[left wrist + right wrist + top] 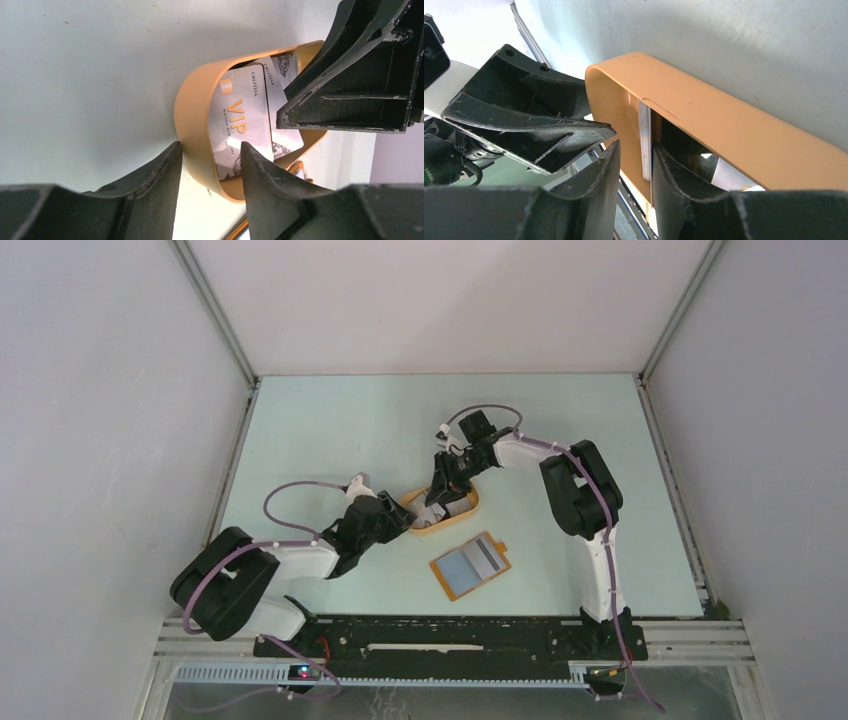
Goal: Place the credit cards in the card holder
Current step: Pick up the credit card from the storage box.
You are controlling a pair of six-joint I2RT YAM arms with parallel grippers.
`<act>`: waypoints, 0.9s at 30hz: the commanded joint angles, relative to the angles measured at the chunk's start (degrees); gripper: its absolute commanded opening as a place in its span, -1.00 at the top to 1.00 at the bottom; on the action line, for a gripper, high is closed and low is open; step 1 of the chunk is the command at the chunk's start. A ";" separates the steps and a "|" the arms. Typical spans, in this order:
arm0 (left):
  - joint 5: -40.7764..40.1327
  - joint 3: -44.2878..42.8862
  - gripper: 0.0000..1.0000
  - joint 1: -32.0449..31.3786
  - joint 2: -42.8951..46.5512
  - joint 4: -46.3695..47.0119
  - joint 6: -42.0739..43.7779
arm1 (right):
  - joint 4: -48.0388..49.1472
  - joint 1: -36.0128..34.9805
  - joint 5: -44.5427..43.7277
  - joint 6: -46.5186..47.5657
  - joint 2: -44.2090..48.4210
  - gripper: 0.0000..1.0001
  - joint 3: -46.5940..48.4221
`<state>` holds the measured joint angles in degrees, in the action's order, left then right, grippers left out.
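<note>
Several pale credit cards (240,110), the top one marked VIP in gold, lean inside an orange oval tray (192,115). My left gripper (210,146) is open around the tray's end wall, one finger outside and one inside. In the top view it sits at the tray's left end (407,517). My right gripper (635,145) reaches into the tray (724,120) with its jaws apart around the edge of the card stack (644,135). The stack lies against one finger, with a gap to the other. The card holder (470,565) lies open on the table, with a pale card and a dark stripe showing inside.
The tray (468,502) sits mid-table between the two arms, with the card holder just in front of it. One of the right gripper's fingers (340,75) hangs close over the cards. White walls enclose the pale green table (330,430).
</note>
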<state>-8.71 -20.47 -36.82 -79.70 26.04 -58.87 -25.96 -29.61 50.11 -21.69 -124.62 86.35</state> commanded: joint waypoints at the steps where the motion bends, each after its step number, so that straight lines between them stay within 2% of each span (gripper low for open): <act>1: 0.33 -0.19 -0.03 0.53 1.66 1.76 1.48 | -0.40 0.46 1.13 1.30 3.82 0.31 -0.02; 7: 0.45 -0.33 -0.03 0.61 1.80 1.75 1.57 | -0.71 0.71 -0.02 1.27 3.68 0.56 -0.13; 12: 0.50 -0.10 -0.03 0.96 2.65 1.24 2.04 | -1.69 1.03 -4.11 2.76 4.76 0.97 -0.10; 13: 0.44 -0.08 -0.03 1.04 2.99 1.00 2.27 | -2.19 1.08 -5.53 3.40 5.22 1.00 -0.05; 20: 0.22 0.33 -0.07 1.79 8.31 -1.05 6.62 | -5.60 1.22 -13.07 9.11 10.04 1.00 1.29; 27: 0.59 0.89 -0.15 2.27 16.33 -5.53 13.29 | -8.99 1.22 -13.59 15.22 13.26 1.00 1.72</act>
<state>-8.56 -20.38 -35.09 -68.07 22.70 -51.77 -32.10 -28.56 37.65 -12.45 -115.18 86.43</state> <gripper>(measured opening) 0.557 0.007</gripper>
